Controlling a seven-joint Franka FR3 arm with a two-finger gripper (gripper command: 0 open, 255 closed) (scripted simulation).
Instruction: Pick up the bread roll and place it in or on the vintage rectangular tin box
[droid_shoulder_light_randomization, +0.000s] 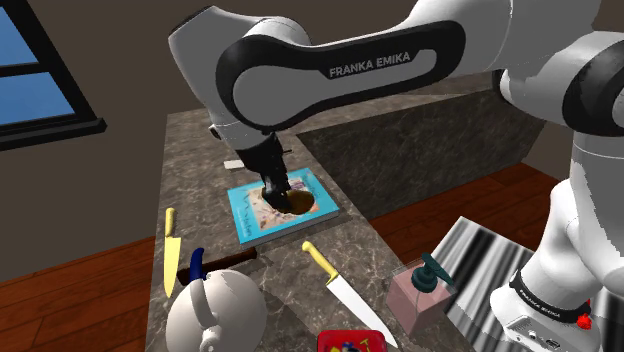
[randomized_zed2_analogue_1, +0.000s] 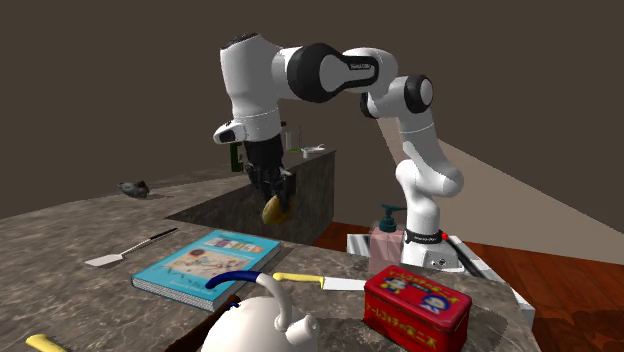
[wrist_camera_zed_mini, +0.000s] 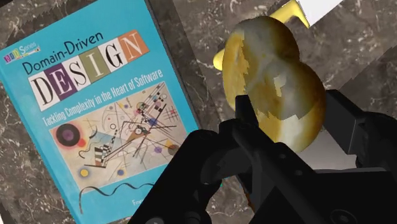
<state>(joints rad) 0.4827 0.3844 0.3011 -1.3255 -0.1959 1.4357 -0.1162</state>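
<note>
Plainly, the fingers (wrist_camera_zed_mini: 357, 137) clasp a lumpy golden bread roll (wrist_camera_zed_mini: 275, 79) (pale, mottled patches).

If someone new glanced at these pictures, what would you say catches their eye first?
Probably the black gripper clasping a golden bread roll, held above the counter near the blue book. Next, the red tin box at the counter's near edge in the second exterior view, beside a white kettle.

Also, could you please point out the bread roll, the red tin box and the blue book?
bread roll (wrist_camera_zed_mini: 273, 76), wrist view, its crust.
red tin box (randomized_zed2_analogue_1: 420, 288), second exterior view, its lid.
blue book (droid_shoulder_light_randomization: 255, 215), shoulder view, its front cover.
</note>
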